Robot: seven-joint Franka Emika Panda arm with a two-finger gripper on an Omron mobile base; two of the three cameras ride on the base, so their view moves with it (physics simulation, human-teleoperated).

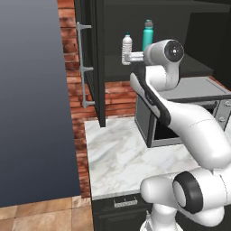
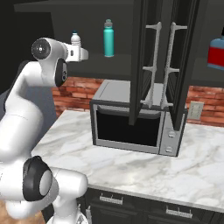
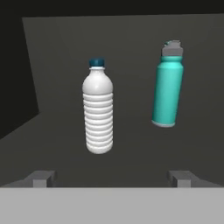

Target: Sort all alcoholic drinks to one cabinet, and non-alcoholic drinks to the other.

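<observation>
The ribbed water bottle (image 3: 98,109) and teal bottle (image 3: 167,87) stand on one cabinet shelf (image 3: 131,162). My pincer (image 3: 112,178) is spread, holding nothing. The blue red-labelled bottle (image 2: 215,53) sits in the other cabinet (image 2: 183,65); the white one is the ribbed bottle.

Two bottles stand on the cabinet (image 2: 131,61) shelf: one ribbed bottle (image 3: 98,111) and one teal bottle (image 3: 167,85). One blue bottle (image 2: 216,53) sits right of the two cabinet doors. One microwave (image 2: 131,120) sits below, beside one wall outlet (image 2: 194,110).

A water bottle (image 1: 127,48) and a teal bottle (image 1: 147,34) stand upright on the open cabinet's (image 1: 92,63) shelf, the arm's hand apparently just beside the water bottle.
</observation>
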